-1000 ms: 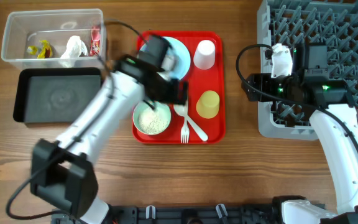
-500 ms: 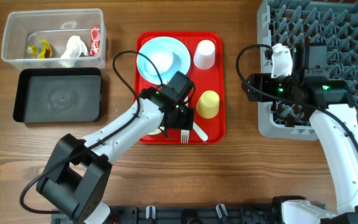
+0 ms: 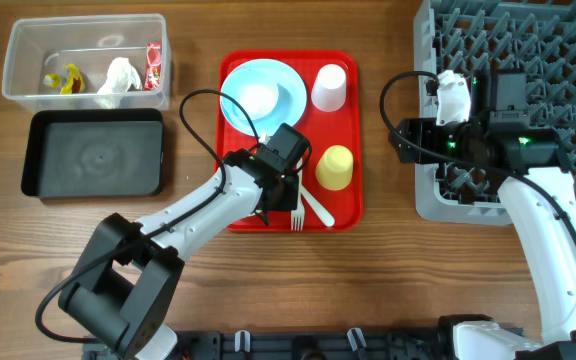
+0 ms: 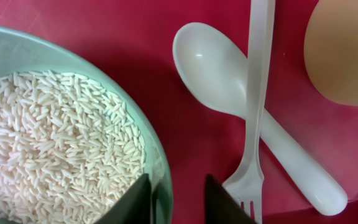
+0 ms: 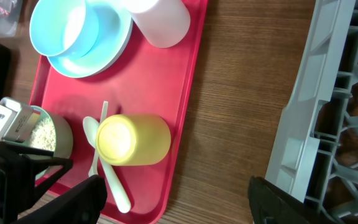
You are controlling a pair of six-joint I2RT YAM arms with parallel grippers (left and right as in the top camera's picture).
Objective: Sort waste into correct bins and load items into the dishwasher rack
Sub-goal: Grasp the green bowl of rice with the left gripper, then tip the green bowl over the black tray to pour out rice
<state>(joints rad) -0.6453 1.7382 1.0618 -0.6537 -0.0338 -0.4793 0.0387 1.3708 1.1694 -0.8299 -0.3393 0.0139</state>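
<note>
Bowl (image 4: 23, 53), pale blue-green and filled with loose white rice (image 4: 55, 143), sits at the near left corner of the red tray (image 4: 185, 149), which lies mid-table toward the far edge. The left gripper (image 4: 178, 200) hangs directly over the bowl's right rim with its jaws parted. One finger is inside against the grains and one is outside above the tray, gripping nothing yet. Just right of it lie the crossed white spoon (image 4: 222, 74) and fork (image 4: 258, 93), then the yellow cup (image 4: 347, 50). The bowl looks stiff, smooth and light, but the grains are free to slide. It likely needs a firm pinch on this rim wall and a level carry, since held from one side it may tip and spill. The right gripper (image 5: 179, 198) waits spread wide and empty by the left edge of the dishwasher rack (image 3: 528, 40) at the table's far right corner. Half a second earlier the left gripper stood slightly farther right. A second ago it was nearer the tray's far edge, by the plate (image 3: 293, 90), with the rice uncovered. The right arm has not moved.
</note>
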